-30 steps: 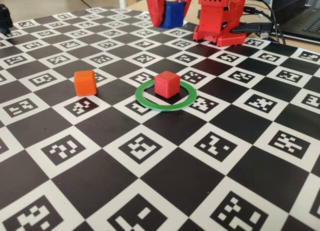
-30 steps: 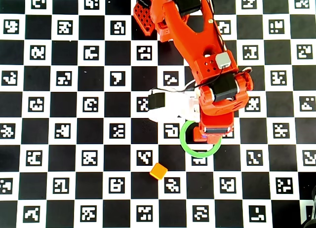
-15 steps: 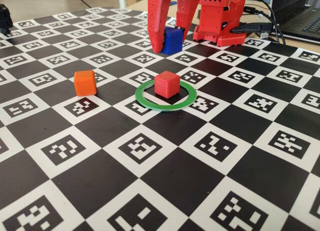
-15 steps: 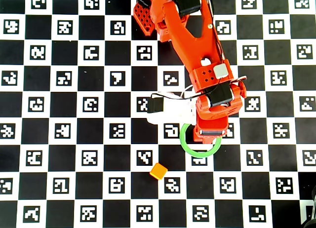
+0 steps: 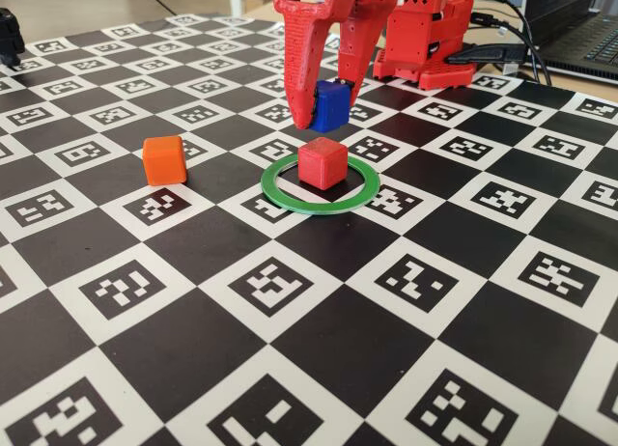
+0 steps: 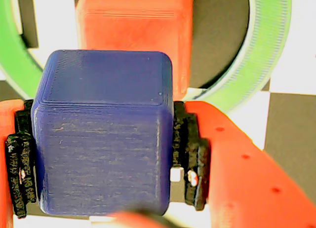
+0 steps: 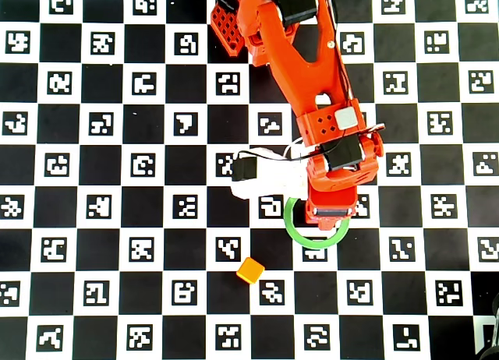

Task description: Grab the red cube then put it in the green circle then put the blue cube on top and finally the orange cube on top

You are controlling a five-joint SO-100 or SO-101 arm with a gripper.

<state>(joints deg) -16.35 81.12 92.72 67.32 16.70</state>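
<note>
Blue cube (image 5: 332, 104) clamped in your gripper (image 5: 323, 113).
It hangs above the red cube (image 5: 322, 163), which sits inside the green circle (image 5: 290, 199); orange cube (image 5: 164, 159) apart.

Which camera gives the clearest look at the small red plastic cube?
The fixed view: the small red plastic cube sits unobstructed inside the flat green ring. The wrist view shows only its top behind the blue cube. Overhead, the arm hides it.

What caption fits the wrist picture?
Gripper holding the blue cube above the red cube in the green circle.
</note>
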